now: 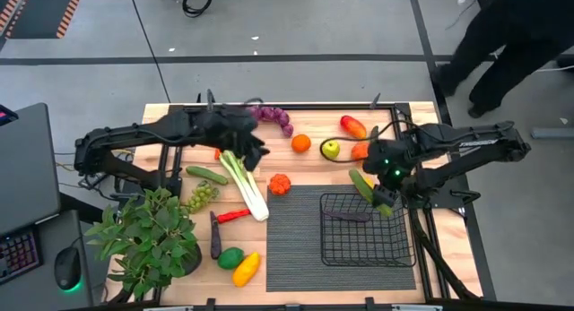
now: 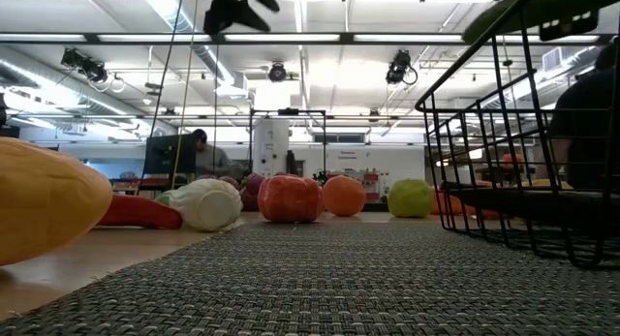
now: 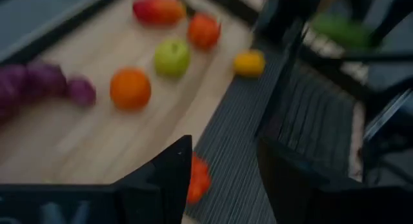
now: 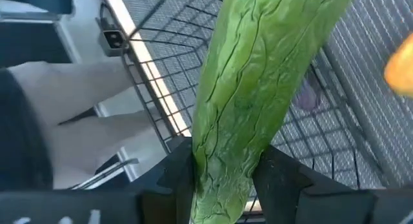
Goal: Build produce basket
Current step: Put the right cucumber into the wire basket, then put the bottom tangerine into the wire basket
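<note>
The black wire basket [image 1: 368, 232] stands on the dark ribbed mat [image 1: 296, 235]. My right gripper [image 1: 384, 202] hangs over the basket's far right corner, shut on a green cucumber [image 1: 365, 186], which also shows above the basket [image 2: 504, 12]. My left gripper [image 1: 253, 142] is open with nothing between its fingers [image 3: 222, 179], above the leek [image 1: 244, 181]. On the wood lie the purple grapes [image 1: 273, 116], orange [image 1: 300, 142], green apple [image 1: 330, 150], tomato [image 1: 360, 151] and an orange pepper [image 1: 280, 184]. My right gripper pinches the cucumber between its two fingers near one end [image 4: 222, 175]. The fingers slant down from the table's right side, and the cucumber runs on past them, along the way they point. It is lifted clear and tilted, its free end [image 1: 355, 176] toward the far left.
A potted plant [image 1: 148, 235] fills the near left corner. Beside it lie a small cucumber [image 1: 206, 175], green grapes [image 1: 202, 196], a red chili [image 1: 233, 215], an eggplant [image 1: 215, 237], a lime [image 1: 230, 257] and a yellow pepper [image 1: 246, 269]. A person [image 1: 502, 42] stands beyond the far right.
</note>
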`<state>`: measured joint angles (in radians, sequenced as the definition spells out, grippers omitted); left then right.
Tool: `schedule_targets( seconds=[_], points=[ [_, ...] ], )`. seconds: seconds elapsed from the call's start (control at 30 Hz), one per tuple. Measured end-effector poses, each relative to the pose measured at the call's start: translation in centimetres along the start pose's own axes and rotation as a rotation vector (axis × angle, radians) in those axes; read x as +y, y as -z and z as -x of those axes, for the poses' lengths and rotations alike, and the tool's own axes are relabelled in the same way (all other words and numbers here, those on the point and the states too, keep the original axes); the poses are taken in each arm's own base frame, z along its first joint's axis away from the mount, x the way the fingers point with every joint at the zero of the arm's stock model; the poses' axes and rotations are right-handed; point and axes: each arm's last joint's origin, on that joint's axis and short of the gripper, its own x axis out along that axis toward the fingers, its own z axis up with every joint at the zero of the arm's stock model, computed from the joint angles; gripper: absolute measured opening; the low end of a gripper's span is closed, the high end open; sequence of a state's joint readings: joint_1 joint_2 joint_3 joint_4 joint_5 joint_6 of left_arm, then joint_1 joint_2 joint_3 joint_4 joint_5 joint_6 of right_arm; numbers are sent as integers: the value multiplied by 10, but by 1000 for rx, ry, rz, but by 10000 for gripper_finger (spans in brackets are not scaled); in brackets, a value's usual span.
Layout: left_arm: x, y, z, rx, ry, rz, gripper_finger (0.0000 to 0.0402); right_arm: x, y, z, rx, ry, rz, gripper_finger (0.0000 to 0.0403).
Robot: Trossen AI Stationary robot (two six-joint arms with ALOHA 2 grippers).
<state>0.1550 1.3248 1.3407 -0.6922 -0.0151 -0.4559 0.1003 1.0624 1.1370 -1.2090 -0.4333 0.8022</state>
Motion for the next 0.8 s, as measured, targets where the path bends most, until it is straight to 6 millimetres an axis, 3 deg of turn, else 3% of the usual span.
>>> schedule_targets(
  seconds=[0.4, 0.6, 0.8],
  points=[
    [-13, 28, -70, 263, -22, -53, 299, 15, 24, -11, 79, 44, -69, 245],
    [-10, 44, -109, 378, -73, -76, 316, 17, 29, -13, 38, 92, -80, 298],
    [0, 59, -143, 468, -136, -188, 316, 16, 28, -13, 4, 112, -113, 325]
  ],
)
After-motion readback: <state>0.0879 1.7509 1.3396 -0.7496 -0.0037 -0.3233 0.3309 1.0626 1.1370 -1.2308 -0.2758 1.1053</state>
